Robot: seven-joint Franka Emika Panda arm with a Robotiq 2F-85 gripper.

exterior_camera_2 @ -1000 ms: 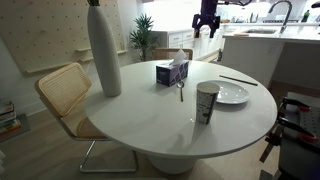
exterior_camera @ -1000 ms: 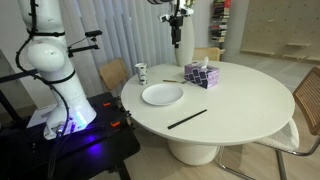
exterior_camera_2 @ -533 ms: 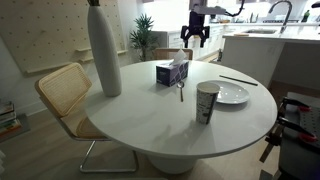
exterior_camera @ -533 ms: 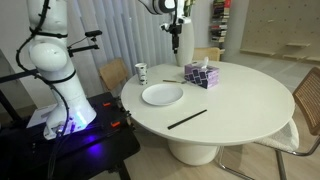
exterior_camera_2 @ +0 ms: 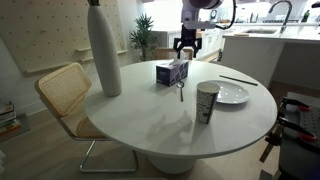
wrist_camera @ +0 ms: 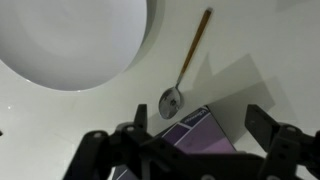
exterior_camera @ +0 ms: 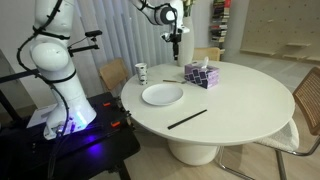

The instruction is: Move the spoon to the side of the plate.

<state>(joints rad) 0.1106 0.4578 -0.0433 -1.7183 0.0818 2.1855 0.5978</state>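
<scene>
The small grey metal spoon [wrist_camera: 183,68] lies flat on the round white table [exterior_camera: 230,100]. It is near the round white plate [wrist_camera: 70,40] but apart from its rim, with its bowl just beside the purple tissue box [wrist_camera: 200,130]. The 2 black fingers [wrist_camera: 275,135] hang high above, spread wide, holding nothing.

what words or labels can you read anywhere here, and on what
No text can be read in any view.
Tissue box: purple printed pattern, any lettering is too blurred to read.
Cup: dark marks on its side, too small to read.
Plate and spoon: no marks visible.
</scene>
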